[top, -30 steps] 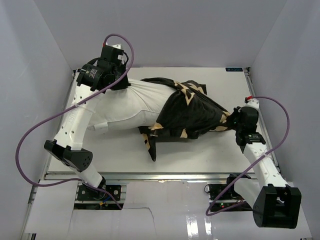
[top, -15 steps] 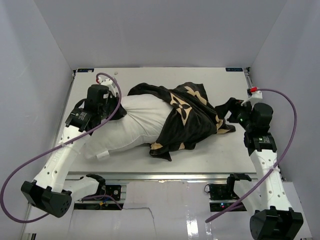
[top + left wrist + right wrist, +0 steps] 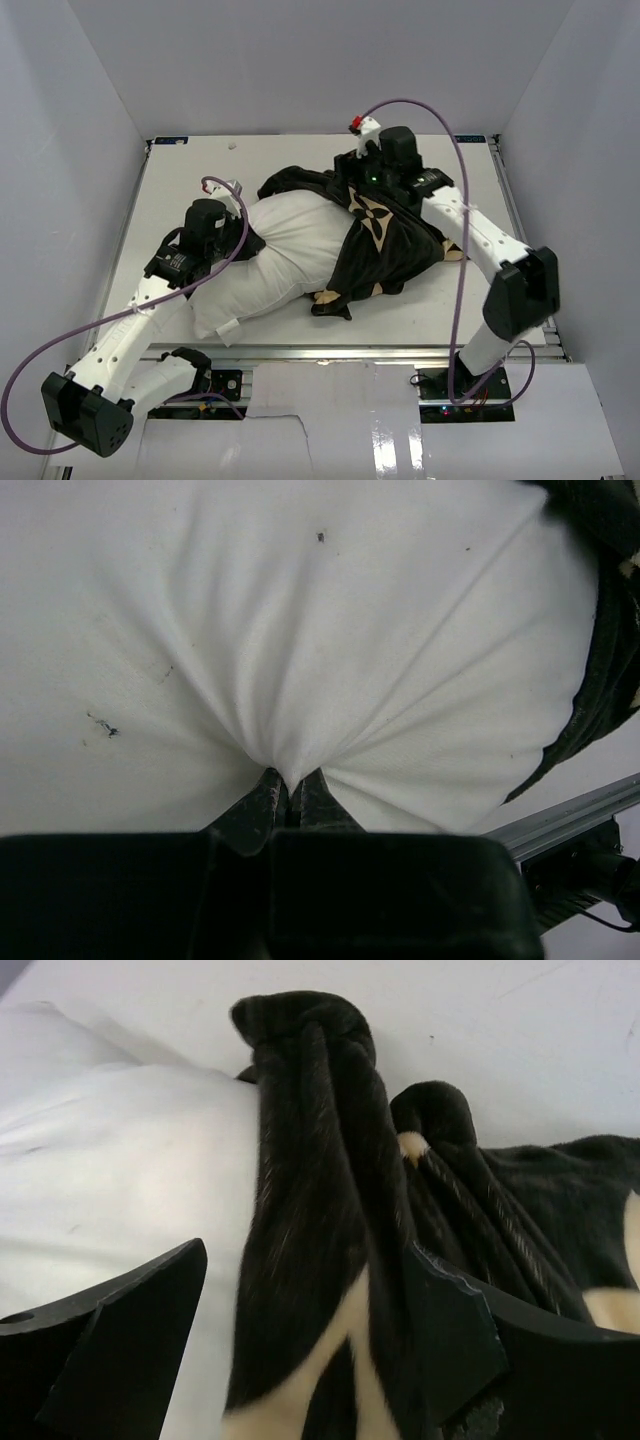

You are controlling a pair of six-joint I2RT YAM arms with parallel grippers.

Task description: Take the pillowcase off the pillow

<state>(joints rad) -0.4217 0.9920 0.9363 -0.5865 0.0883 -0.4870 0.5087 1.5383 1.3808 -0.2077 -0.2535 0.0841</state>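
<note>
The white pillow [image 3: 270,262] lies slantwise across the table, its right end still inside the black, tan-flowered pillowcase [image 3: 392,245]. My left gripper [image 3: 243,240] is shut on a pinch of pillow cloth, and creases fan out from its tips [image 3: 289,786] across the pillow [image 3: 300,630]. My right gripper [image 3: 352,188] hangs over the bunched far edge of the pillowcase. It is open, and a thick black fold of the pillowcase [image 3: 320,1200] runs between its fingers [image 3: 150,1305], with the bare pillow [image 3: 110,1150] to the left.
The white table [image 3: 200,170] is walled in by grey panels on three sides. An aluminium rail [image 3: 570,820] runs along the near edge. Purple cables loop off both arms, the left one [image 3: 60,340] sagging past the table's left side.
My right gripper has let go and opened, and its arm swung from the table's right side to the far middle over the pillowcase. The left arm drew the pillow toward the near edge.
</note>
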